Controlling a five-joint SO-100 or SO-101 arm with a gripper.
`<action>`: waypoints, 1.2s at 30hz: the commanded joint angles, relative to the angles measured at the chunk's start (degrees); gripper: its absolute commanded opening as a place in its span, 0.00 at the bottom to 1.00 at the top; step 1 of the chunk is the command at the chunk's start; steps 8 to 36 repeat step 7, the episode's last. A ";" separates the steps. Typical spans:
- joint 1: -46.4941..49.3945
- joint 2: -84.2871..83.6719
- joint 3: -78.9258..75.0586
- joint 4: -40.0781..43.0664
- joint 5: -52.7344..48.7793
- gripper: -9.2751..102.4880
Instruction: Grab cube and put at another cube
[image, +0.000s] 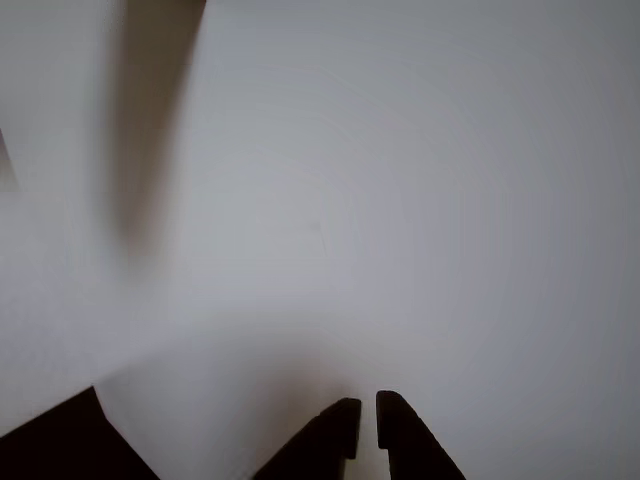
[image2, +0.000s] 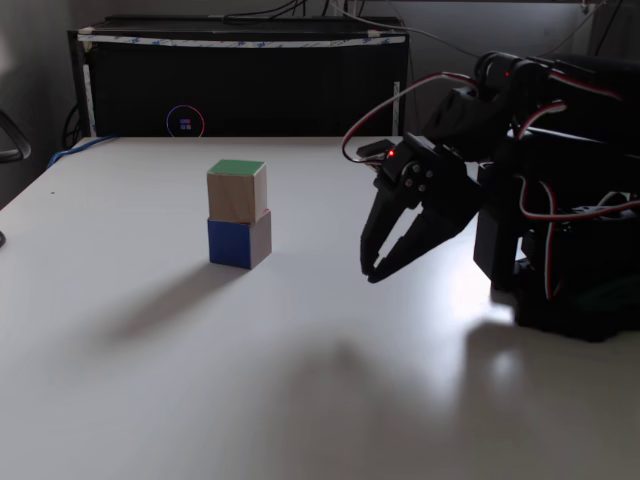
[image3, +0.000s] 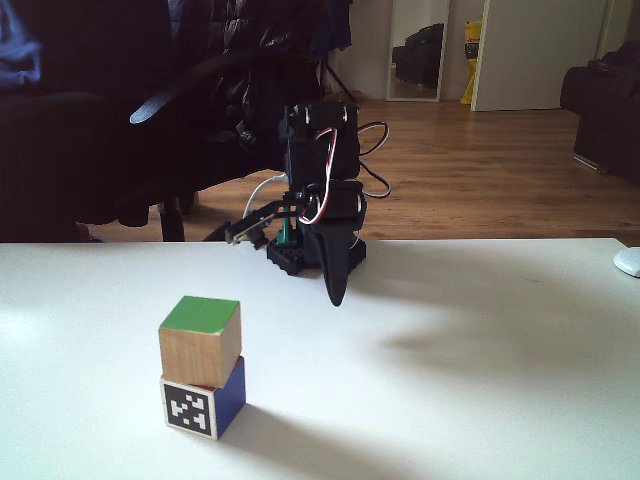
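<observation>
Fingertips (image: 400, 420) of the tool (image: 367, 418) sit at the bottom edge of the other view, dark, nearly touching with only a thin slit between them, nothing held; blurred white counter (image: 420, 200) beyond them

Nearest in a fixed view, the stack: the cube (image3: 200, 334), green face up and bare wood side facing the camera, rests on top of another cube (image3: 203, 402), which shows a black-and-white pixel marker in front and a blue side at right. Top cube sits slightly skewed on the lower one, touching. Behind the stack and well apart from it, the tool (image3: 336, 296) points down, its tip just above the white counter (image3: 480, 360), with the arm base (image3: 300, 255) behind it near the far edge. Wooden floor (image3: 470, 170) and a dark chair (image3: 110, 130) farther back

From a fixed view at the side, the cube (image2: 236, 190) on another cube (image2: 239, 240) stands left of centre; the tool (image2: 371, 271) is off to the right, clear of both cubes, jaws drawn together at the tips, empty. Black box (image2: 240, 85) at the counter's far end
</observation>
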 joint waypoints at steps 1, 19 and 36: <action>0.26 0.26 -0.26 0.26 0.26 0.10; 0.26 0.26 -0.26 0.26 0.26 0.10; 0.26 0.26 -0.26 0.26 0.26 0.10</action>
